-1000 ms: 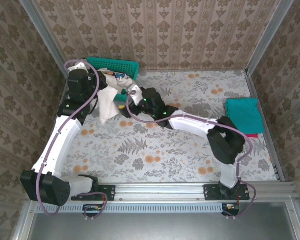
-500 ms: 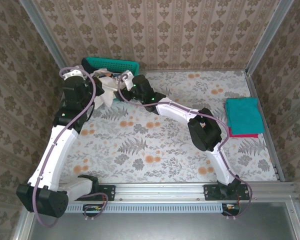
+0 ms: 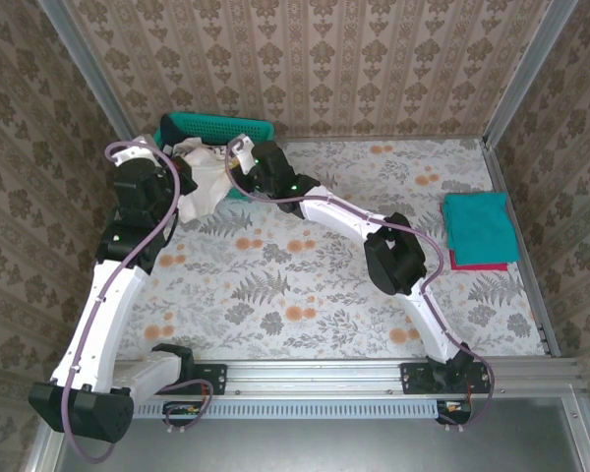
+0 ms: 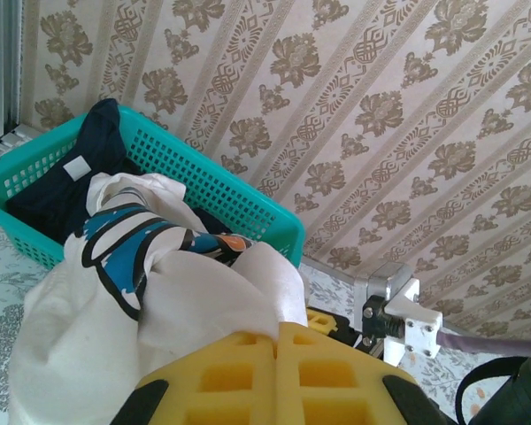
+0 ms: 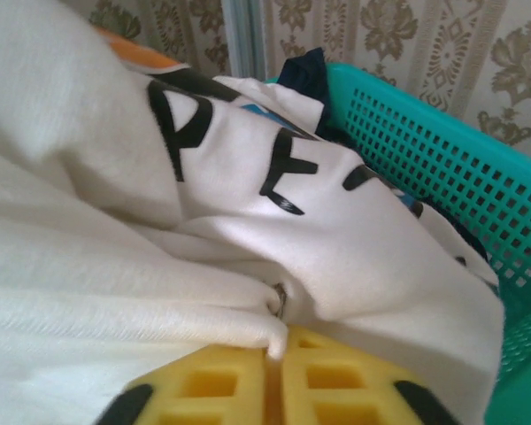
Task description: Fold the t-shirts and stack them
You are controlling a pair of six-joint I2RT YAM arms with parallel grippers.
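Cream-white t-shirt point(image 3: 205, 179) — soft, light, limp; bunched at the tabletop's point(image 3: 374, 295) far-left corner. Folds are pinched by left hand point(image 4: 276, 335) and right hand point(image 5: 277, 343); shoulders are judged better holds.

From the top camera I see a booth closed in by walls point(image 3: 324, 59) on three sides, all papered in beige damask between vertical stripes. A bare metal post point(image 3: 79, 59) stands in the back left corner and another post point(image 3: 531, 69) in the back right. The table point(image 3: 305, 295) has a pale top printed with grey ferns and orange flowers. A metal rail point(image 3: 315, 379) runs along its near edge, with a grey panel point(image 3: 315, 442) below. The light is soft and even. My left wrist camera looks up at the same wallpaper point(image 4: 380, 106).
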